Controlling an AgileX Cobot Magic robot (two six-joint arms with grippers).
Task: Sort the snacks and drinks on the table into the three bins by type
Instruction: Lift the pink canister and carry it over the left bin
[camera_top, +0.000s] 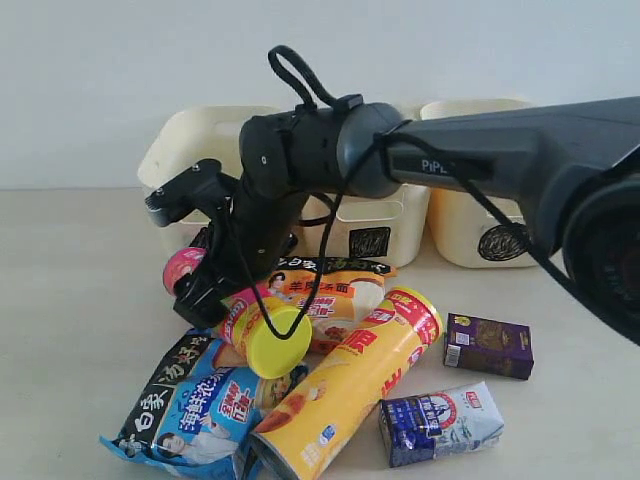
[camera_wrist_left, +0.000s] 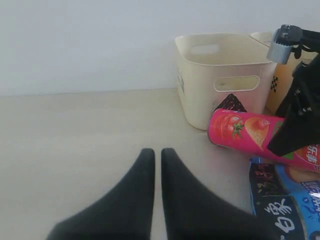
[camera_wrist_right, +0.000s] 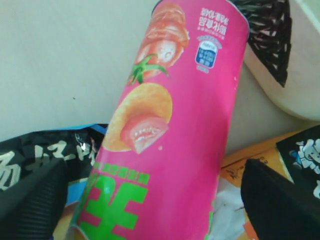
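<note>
A pink chip tube (camera_wrist_right: 170, 140) lies on its side in the snack pile, its yellow lid (camera_top: 272, 342) facing the front. My right gripper (camera_top: 215, 290) is open and straddles it; both black fingers (camera_wrist_right: 30, 200) stand a little off its sides. Beside it lie a yellow chip tube (camera_top: 350, 385), a blue-white noodle bag (camera_top: 195, 410), an orange-white noodle bag (camera_top: 335, 285), a small purple box (camera_top: 488, 345) and a blue-white carton (camera_top: 440, 422). My left gripper (camera_wrist_left: 157, 152) is shut and empty over the bare table (camera_wrist_left: 75, 140), away from the pink tube (camera_wrist_left: 245, 132).
Three cream bins stand in a row behind the pile: left (camera_top: 190, 140), middle (camera_top: 375, 215), right (camera_top: 470, 215). The left bin (camera_wrist_left: 220, 75) has a black triangle scribble low on its front, close to the pink tube's far end. The right arm (camera_wrist_left: 300, 115) crosses over the pile.
</note>
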